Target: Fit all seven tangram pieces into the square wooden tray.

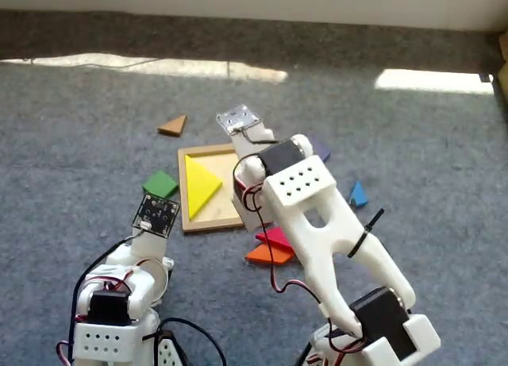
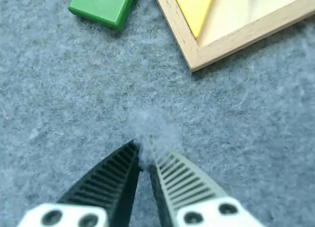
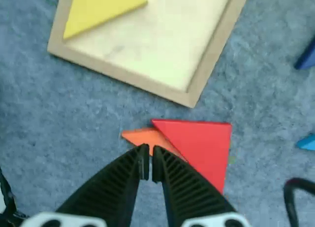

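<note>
- The right gripper (image 3: 149,160) and the left gripper (image 2: 143,153) are both closed and hold nothing.
- The red triangle (image 3: 199,143) lies at 5 o'clock from the tray (image 1: 184,193).
- It looks light, hard and smooth, so pinch two straight sides.

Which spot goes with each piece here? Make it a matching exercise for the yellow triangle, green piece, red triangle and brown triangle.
Pieces:
1. yellow triangle
2. green piece
3. red triangle
4. brown triangle

Places:
A. touching the orange piece
B. inside the tray
C. alone, well away from the tray
D. just outside the tray, beside its edge

Pairs: 1-B, 2-D, 3-A, 4-C
</note>
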### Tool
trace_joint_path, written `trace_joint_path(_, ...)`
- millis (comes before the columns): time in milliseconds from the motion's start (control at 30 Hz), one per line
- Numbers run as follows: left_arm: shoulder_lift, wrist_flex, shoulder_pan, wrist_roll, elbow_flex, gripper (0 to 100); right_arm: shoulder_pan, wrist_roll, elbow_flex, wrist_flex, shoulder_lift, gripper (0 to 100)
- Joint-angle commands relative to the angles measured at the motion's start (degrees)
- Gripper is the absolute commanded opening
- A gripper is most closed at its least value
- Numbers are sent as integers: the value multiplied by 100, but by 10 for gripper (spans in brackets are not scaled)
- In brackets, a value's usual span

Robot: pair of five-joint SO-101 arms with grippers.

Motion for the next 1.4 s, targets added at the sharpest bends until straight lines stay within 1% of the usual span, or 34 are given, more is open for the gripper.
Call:
trace_joint_path(0, -136, 9, -22, 0, 110, 5, 48, 264, 418, 119, 154, 170)
trace_joint_path(67, -136, 9, -22, 0, 110, 5, 66, 378, 673, -84, 277, 228)
trace_joint_path(100, -136, 9, -22, 0, 110, 5, 84, 466, 760, -171, 338, 233)
trace_joint_path(233, -136, 9, -22, 0, 110, 5, 92, 615, 1015, -470, 576, 233)
trace_joint_path(500, -136, 9, -22, 0, 110, 5, 725, 633, 980, -1130, 1244, 257)
trace_joint_path(833, -136, 9, -22, 0, 110, 5, 743, 633, 980, -1807, 1877, 255)
trace_joint_path(900, -136, 9, -22, 0, 110, 5, 743, 633, 980, -1824, 1859, 212)
trace_joint_path(1000, -136, 9, -22, 0, 110, 5, 752, 633, 980, -1824, 1859, 100)
trace_joint_path(1033, -136, 9, -22, 0, 110, 5, 787, 633, 980, -1824, 1859, 77)
trace_joint_path(1367, -136, 9, -22, 0, 110, 5, 1314, 633, 971, -1789, 1675, 64)
